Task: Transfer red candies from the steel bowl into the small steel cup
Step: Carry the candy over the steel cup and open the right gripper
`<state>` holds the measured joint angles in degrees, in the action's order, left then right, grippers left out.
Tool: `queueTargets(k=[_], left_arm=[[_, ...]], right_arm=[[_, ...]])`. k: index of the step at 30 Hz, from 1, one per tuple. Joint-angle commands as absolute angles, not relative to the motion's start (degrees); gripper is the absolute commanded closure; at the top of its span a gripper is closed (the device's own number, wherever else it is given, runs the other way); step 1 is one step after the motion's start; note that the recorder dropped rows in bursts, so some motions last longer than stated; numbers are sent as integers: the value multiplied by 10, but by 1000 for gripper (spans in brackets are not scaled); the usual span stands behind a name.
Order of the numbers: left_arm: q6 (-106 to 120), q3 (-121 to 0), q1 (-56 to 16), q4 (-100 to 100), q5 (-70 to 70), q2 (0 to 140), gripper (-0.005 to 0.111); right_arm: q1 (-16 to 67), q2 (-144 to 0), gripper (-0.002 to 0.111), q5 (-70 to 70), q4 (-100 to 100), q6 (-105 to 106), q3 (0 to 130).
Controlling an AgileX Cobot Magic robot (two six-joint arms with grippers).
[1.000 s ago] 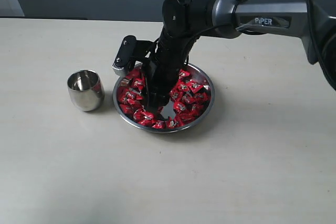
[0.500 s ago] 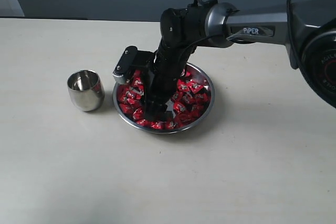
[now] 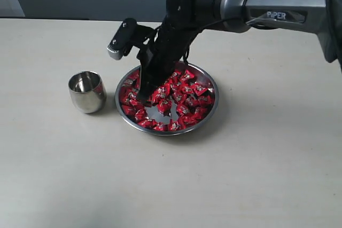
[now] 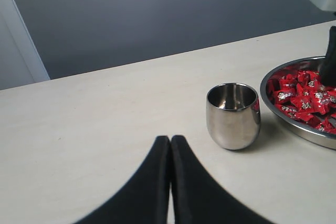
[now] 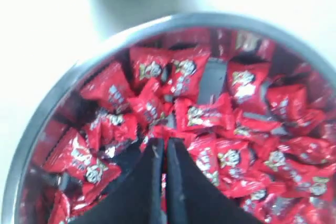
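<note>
Red candies (image 3: 176, 100) lie heaped in the steel bowl (image 3: 216, 105), covering most of its floor, with a few bare patches of metal showing. They share no common heading: the long axes and pinched ends point every way, some flat, some tipped on edge. The small steel cup (image 3: 87, 92) stands upright, mouth up, just beside the bowl on the left of the exterior view, not touching it. The right gripper (image 3: 144, 95) slants down over the cup-side part of the heap, its fingers drawn together with only a sliver between them; whether a candy is pinched there cannot be made out. The left gripper (image 4: 170, 139) is closed on nothing, high over the table (image 3: 240, 174), aimed towards the cup. Surface: pale, matt, plain. Background: a dark grey wall (image 4: 157, 9).
</note>
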<state>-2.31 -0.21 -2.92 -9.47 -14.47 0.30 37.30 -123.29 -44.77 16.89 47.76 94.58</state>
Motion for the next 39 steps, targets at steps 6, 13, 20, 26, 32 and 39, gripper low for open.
queueTargets(k=[6,13,20,26,32,39], left_arm=[[-25,0,-29,-93,-139,0,106],[-25,0,-29,-93,-139,0,106],[-25,0,-29,-93,-139,0,106],[-25,0,-29,-93,-139,0,106],[-25,0,-29,-93,-139,0,106],[-25,0,-29,-93,-139,0,106]], right_arm=[[373,-1209,109,-316,370,497,946],[397,-1209,109,-290,547,641,946],[423,-1238,109,-264,548,653,946],[428,-1254,106,-233,560,653,946],[428,-1254,71,-227,560,653,946],[370,-1224,70,-259,439,447,946]])
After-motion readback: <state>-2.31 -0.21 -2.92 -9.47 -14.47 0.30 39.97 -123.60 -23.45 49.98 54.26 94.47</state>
